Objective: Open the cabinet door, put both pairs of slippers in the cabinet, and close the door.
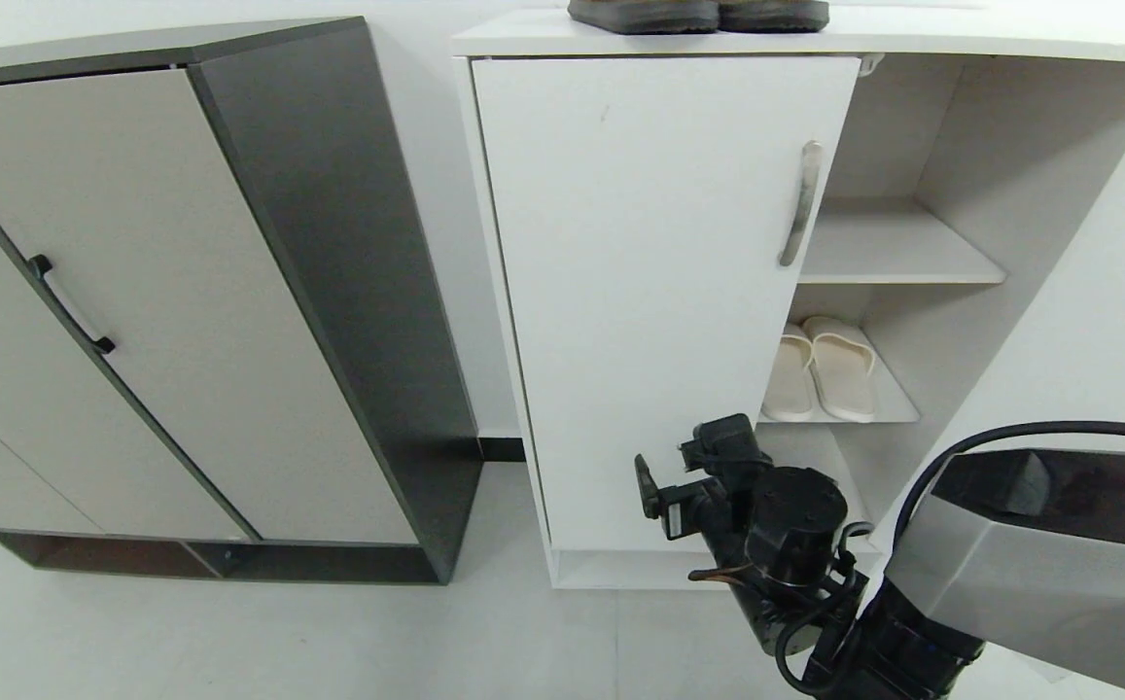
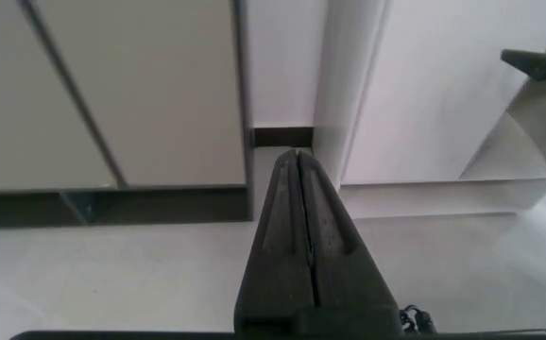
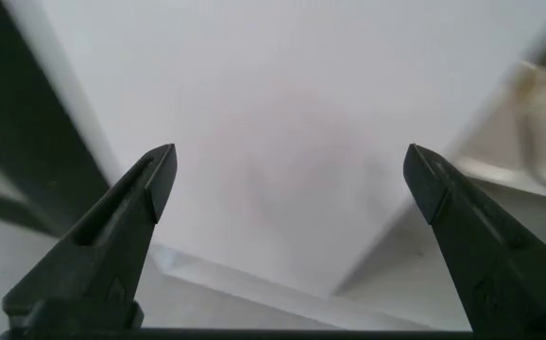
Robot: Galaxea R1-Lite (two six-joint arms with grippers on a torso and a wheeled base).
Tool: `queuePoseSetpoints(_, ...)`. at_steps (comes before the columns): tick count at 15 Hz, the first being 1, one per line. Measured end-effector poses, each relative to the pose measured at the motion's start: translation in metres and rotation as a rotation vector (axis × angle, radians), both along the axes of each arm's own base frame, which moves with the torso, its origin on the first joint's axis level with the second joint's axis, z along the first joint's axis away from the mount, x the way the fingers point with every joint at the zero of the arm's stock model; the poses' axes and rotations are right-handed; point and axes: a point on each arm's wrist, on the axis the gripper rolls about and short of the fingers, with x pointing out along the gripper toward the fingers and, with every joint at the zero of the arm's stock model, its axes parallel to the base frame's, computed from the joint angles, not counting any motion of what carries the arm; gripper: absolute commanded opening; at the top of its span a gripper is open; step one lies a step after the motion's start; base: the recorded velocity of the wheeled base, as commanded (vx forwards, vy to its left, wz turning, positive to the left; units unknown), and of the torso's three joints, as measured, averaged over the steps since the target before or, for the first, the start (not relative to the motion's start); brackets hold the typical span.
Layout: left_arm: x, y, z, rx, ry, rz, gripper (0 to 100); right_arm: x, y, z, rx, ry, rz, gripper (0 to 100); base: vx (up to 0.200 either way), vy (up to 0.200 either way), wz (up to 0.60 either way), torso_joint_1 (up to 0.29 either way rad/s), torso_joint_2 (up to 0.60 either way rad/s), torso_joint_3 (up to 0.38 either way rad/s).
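Note:
The white cabinet (image 1: 659, 292) has its left door shut and its right door (image 1: 1097, 331) swung wide open. A pair of white slippers (image 1: 820, 369) lies on the lower shelf inside. A dark pair of slippers (image 1: 698, 15) rests on the cabinet's top. My right gripper (image 1: 684, 462) (image 3: 287, 165) hangs open and empty, low down, close in front of the shut left door. Its fingers are spread wide. My left gripper (image 2: 298, 161) is shut on nothing and points at the floor by the cabinet's lower left corner.
A grey and dark cabinet (image 1: 183, 292) stands to the left, with a narrow gap between it and the white one. A metal handle (image 1: 800, 204) sits on the shut door's right edge. The upper shelf (image 1: 893, 253) is bare. Light floor (image 1: 231, 632) lies in front.

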Motion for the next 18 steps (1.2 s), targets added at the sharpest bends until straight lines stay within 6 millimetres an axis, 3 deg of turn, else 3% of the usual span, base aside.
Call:
queuePoseSetpoints(12,0.0000,0.0000,0.0000,0.000,0.000,0.000,0,0.0056,-0.0061,-0.0072,-0.012,0.011,-0.011,100,0.000,0.000,0.00,0.000,0.00,0.000)
queuePoseSetpoints(18,0.0000,0.0000,0.0000,0.000,0.000,0.000,0,0.0063,-0.0053,-0.0057,0.001,-0.003,0.014,100,0.000,0.000,0.00,0.023,-0.29,-0.305)
